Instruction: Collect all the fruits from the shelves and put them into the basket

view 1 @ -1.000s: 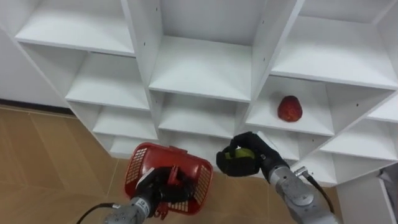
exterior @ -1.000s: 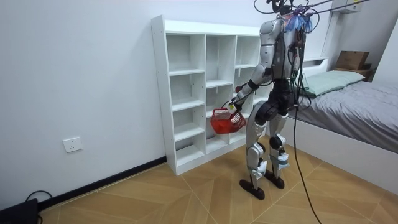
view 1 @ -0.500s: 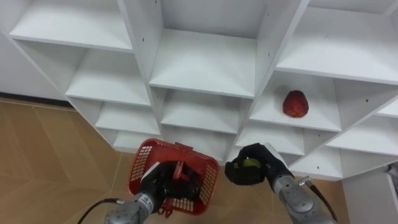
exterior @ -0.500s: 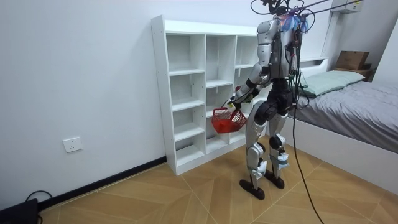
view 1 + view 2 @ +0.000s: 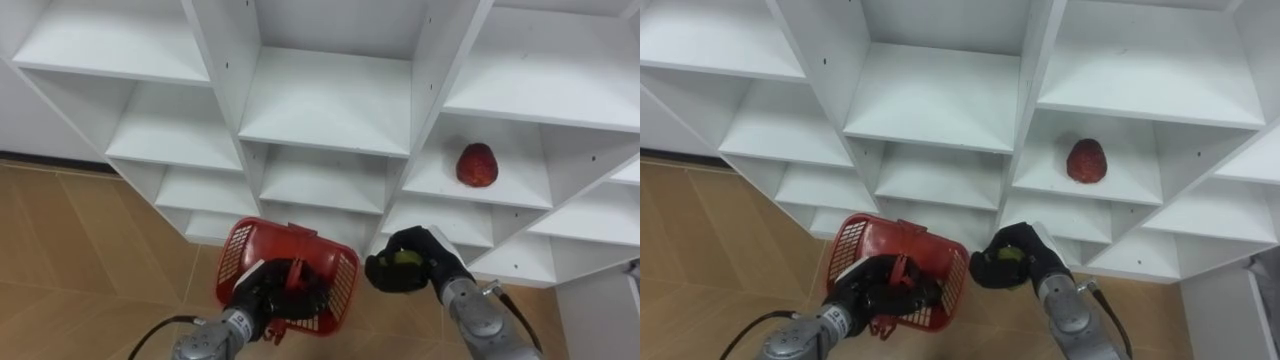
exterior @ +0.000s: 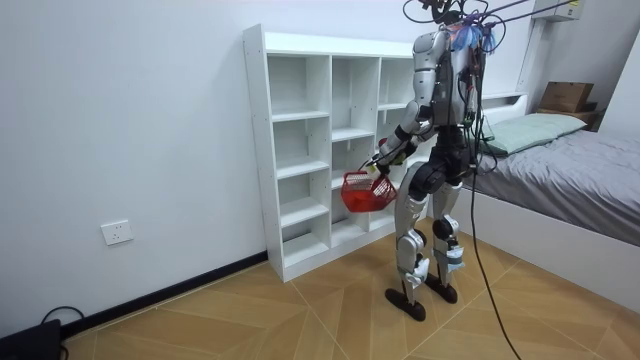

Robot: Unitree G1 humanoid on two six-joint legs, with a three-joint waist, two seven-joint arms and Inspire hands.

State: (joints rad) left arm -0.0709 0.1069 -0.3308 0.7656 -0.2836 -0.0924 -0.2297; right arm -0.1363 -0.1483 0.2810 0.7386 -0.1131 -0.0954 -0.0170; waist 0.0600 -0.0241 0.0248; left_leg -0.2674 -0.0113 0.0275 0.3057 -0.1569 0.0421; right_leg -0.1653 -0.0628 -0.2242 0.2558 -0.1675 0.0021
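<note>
1. The robot is standing in front of the white closet [image 6: 300, 150], facing its shelves.
2. The left hand [image 5: 278, 293] is curling round the handle of the red basket [image 5: 236, 262], holding it before the closet's lower shelves.
3. The right hand [image 5: 425, 270] is gripping a green fruit [image 5: 403, 260], just beside the basket's right rim.
4. A red fruit [image 5: 477, 165] is lying near the middle of a shelf in the closet's right column, well apart from both hands.
</note>
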